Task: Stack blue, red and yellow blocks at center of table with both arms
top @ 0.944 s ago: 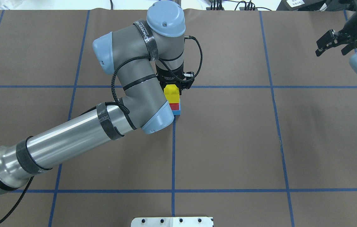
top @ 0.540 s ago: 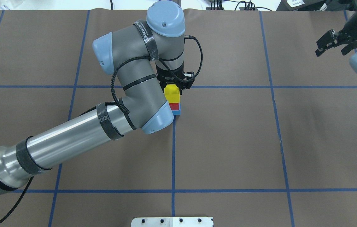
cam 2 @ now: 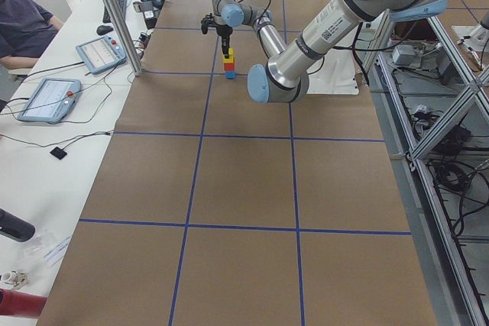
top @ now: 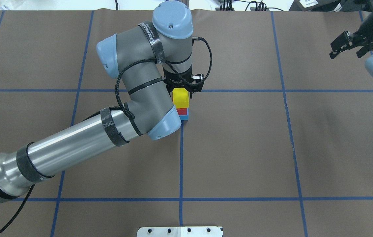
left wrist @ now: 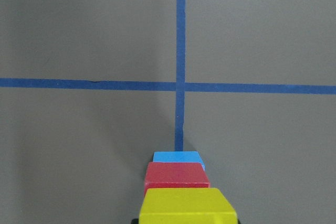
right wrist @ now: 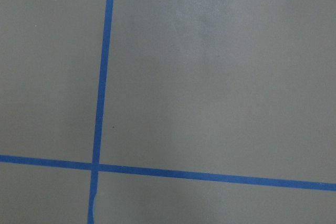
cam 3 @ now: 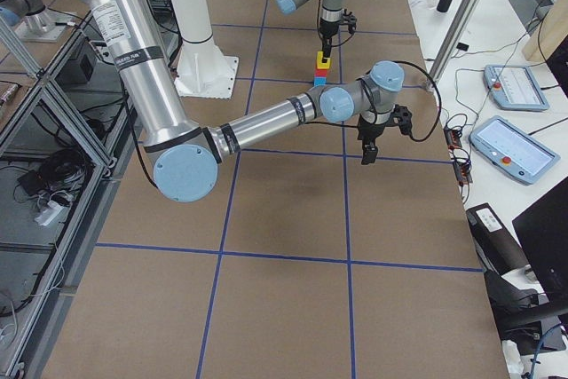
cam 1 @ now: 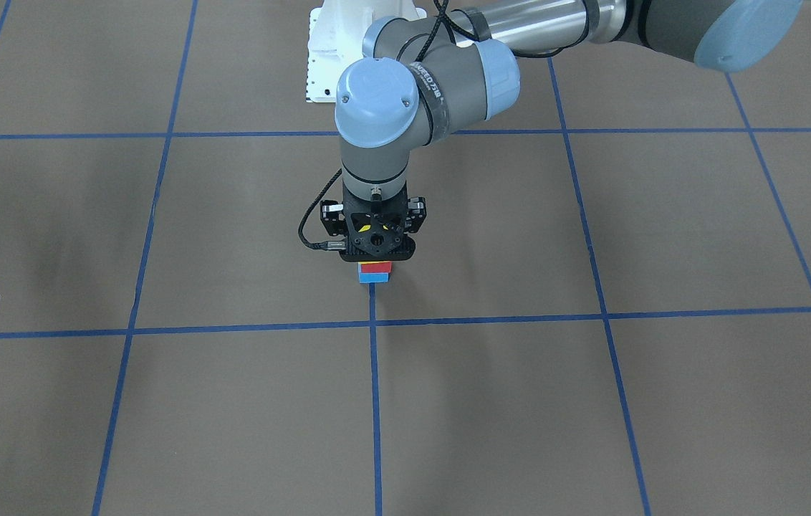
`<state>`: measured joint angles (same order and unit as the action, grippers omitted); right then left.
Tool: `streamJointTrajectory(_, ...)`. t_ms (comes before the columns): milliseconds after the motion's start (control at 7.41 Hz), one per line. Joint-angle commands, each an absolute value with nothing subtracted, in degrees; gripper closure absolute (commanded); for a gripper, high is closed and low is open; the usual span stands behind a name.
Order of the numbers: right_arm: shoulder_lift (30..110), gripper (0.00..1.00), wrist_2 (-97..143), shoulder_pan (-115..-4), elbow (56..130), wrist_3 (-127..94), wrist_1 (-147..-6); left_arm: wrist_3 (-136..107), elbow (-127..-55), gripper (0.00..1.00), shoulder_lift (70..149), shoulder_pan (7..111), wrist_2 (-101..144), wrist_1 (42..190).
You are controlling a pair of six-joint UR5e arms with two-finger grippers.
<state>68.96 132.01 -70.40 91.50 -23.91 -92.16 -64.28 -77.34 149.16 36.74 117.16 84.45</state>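
Note:
At the table's (top: 239, 148) centre, beside a crossing of blue tape lines, stands a stack: the blue block (top: 184, 117) at the bottom and the red block (top: 182, 111) on it. The yellow block (top: 180, 98) is on top, level with the stack, and my left gripper (top: 181, 92) is opening around it from above. The left wrist view looks down on the yellow block (left wrist: 186, 207), red block (left wrist: 176, 174) and blue block (left wrist: 177, 157). From the front, the left gripper (cam 1: 375, 251) hides the yellow block. My right gripper (top: 346, 52) hangs open and empty at the far right.
The white pedestal plate (top: 180, 231) sits at the robot's edge of the table. Metal frame rails (cam 3: 53, 104) run alongside the table. A bench with control tablets (cam 2: 50, 97) and a seated person (cam 2: 23, 20) lies across from the robot.
The yellow block and the left wrist have barely moved over the stack. The right arm has not moved.

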Motion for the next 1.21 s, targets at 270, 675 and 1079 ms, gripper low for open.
streamJointTrajectory(270,68.99,0.01,132.01,-70.49,91.58,-23.82,-92.11,-64.51,-78.30,0.01,149.06,37.70,117.16,84.20)
streamJointTrajectory(675,68.55,0.01,132.19,-71.71,91.76,-23.99,-92.11,-63.64,-98.25,0.00,139.38,42.52,117.60,79.83)
streamJointTrajectory(1079,69.25,0.01,131.14,-72.68,93.24,-23.82,-92.02,-44.88,-118.90,0.00,111.42,51.28,117.77,79.89)
